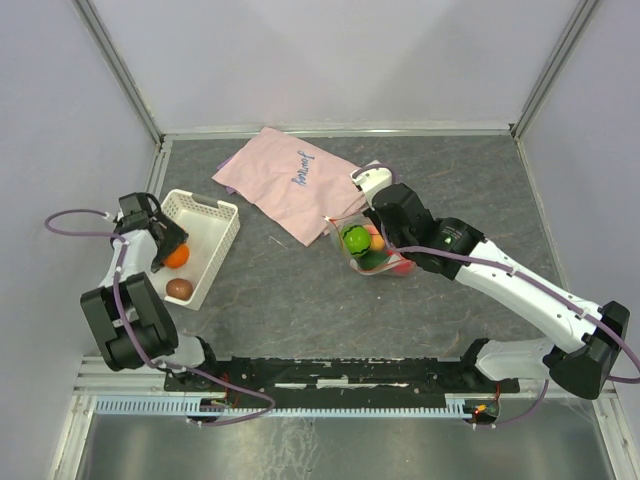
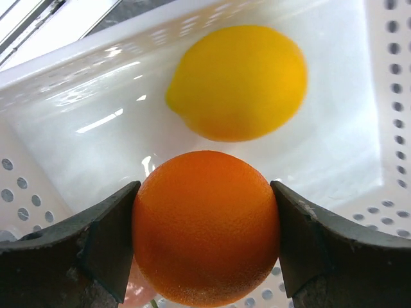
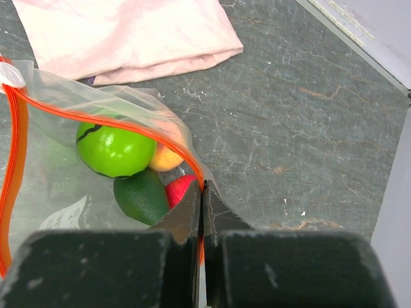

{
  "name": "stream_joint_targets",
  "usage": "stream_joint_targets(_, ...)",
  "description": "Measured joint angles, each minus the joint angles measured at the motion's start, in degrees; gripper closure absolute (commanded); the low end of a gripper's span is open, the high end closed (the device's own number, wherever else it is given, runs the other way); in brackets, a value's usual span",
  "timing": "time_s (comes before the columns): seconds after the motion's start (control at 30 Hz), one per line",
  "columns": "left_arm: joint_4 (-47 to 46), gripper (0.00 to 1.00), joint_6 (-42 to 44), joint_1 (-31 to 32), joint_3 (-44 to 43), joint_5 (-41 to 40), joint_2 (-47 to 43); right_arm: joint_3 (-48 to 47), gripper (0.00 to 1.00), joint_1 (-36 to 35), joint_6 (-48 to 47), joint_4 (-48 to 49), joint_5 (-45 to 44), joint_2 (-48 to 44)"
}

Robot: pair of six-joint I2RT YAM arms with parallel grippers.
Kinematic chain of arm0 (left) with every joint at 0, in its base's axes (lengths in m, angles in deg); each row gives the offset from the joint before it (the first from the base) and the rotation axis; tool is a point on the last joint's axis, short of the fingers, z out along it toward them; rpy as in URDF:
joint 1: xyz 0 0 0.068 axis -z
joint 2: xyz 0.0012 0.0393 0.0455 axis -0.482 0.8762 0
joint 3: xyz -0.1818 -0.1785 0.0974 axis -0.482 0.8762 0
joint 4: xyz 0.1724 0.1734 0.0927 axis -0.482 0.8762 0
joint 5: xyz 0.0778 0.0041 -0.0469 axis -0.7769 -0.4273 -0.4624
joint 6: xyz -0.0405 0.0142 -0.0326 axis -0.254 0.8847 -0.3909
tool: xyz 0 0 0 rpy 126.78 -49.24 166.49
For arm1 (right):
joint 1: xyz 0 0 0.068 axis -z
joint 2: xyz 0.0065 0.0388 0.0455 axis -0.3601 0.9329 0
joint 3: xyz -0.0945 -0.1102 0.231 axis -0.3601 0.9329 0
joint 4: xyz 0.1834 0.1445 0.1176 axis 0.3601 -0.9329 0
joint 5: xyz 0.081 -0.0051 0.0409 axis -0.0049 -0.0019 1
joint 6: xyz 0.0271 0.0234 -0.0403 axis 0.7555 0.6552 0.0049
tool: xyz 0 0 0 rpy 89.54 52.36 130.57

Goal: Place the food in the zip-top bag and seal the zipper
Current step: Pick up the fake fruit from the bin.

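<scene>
Orange: sat low in the white slotted basket at the left of the overhead view; a round, finely dimpled, matte ball.
Left end effector: grasping the orange, a dark pad pressed against each flank.
Step in hand: picking the next fruit, by the look of it, with the bag partly loaded and not yet sealed.
Next move: called for a straight lift clear of the basket wall, then a carry right to the bag's mouth. A smooth ball could roll out of a light pinch.
Yellow fruit: lemon-shaped and glossy, lying just beyond the orange on the basket floor.
Zip-top bag: centre-right overhead, thin, clear, crinkly film on the tabletop.
Contents: a shiny bright green ball, a dark green fruit, and peach and red ones peeking behind.
Zipper: a thin red-orange strip, bowed open.
Right end effector: clenched on the bag's rim, propping the mouth.
Pink cloth: soft and folded, just above the bag.
</scene>
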Motion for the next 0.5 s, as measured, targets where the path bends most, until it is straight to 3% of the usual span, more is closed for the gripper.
stream_joint_targets(0.5,-0.57,0.33,1.73,11.13,0.26,9.57,-15.96,-2.89,0.98,0.0,0.87,-3.04,1.55,1.81)
